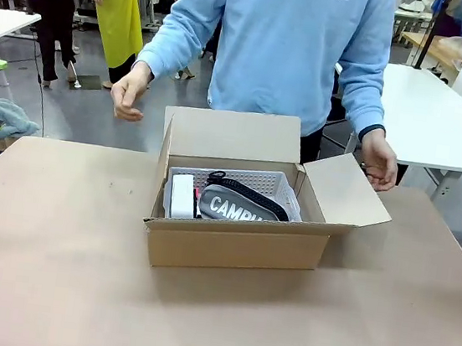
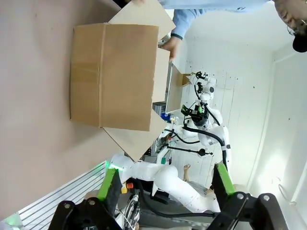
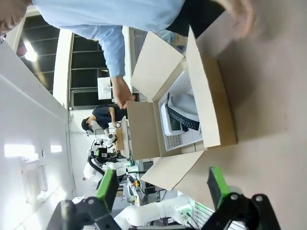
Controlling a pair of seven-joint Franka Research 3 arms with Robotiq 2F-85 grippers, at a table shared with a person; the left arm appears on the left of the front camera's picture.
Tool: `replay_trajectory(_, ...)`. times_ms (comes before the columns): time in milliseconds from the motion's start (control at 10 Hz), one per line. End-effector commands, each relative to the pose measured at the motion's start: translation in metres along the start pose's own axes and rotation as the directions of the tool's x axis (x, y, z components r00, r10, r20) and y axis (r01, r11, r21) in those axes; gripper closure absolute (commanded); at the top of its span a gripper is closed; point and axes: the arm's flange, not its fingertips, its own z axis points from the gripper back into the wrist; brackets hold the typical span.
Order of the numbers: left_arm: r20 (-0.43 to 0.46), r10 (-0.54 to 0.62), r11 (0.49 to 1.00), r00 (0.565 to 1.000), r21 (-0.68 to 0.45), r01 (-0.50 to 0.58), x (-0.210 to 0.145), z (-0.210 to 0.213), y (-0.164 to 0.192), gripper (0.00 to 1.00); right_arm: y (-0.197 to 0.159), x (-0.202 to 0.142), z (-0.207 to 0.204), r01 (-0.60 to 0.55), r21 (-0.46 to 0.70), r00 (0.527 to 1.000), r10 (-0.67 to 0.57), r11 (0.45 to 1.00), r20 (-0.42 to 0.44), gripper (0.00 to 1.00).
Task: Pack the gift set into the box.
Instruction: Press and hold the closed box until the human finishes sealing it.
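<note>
My L gripper [image 2: 165, 184] & R gripper [image 3: 162, 187] both spread apart, empty — gift set [image 1: 235, 205] sits in the box [image 1: 239, 248] on the counter [image 1: 50, 269].

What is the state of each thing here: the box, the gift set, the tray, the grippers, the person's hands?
box: open, flaps spread, standing on the table.
gift set: inside the box, lying in the tray.
tray: inside the box, holding the gift set.
left gripper: open, empty.
right gripper: open, empty.
person's hands: both empty.
</note>
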Motion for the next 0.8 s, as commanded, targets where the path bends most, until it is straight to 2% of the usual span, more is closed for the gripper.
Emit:
replay_trajectory(0, 0.002, -0.011, 1.000, 1.000, -0.005, 0.011, -0.0014, -0.0019, 0.0026, 0.00, 0.0002, -0.0009, -0.0020, -0.014, 0.032, 1.000, 0.013, 0.999, 0.008, 0.00)
replay_trajectory(700, 0.002, -0.011, 1.000, 1.000, -0.005, 0.011, -0.0014, -0.0019, 0.0026, 0.00, 0.0002, -0.0009, -0.0020, -0.014, 0.032, 1.000, 0.013, 0.999, 0.008, 0.00)
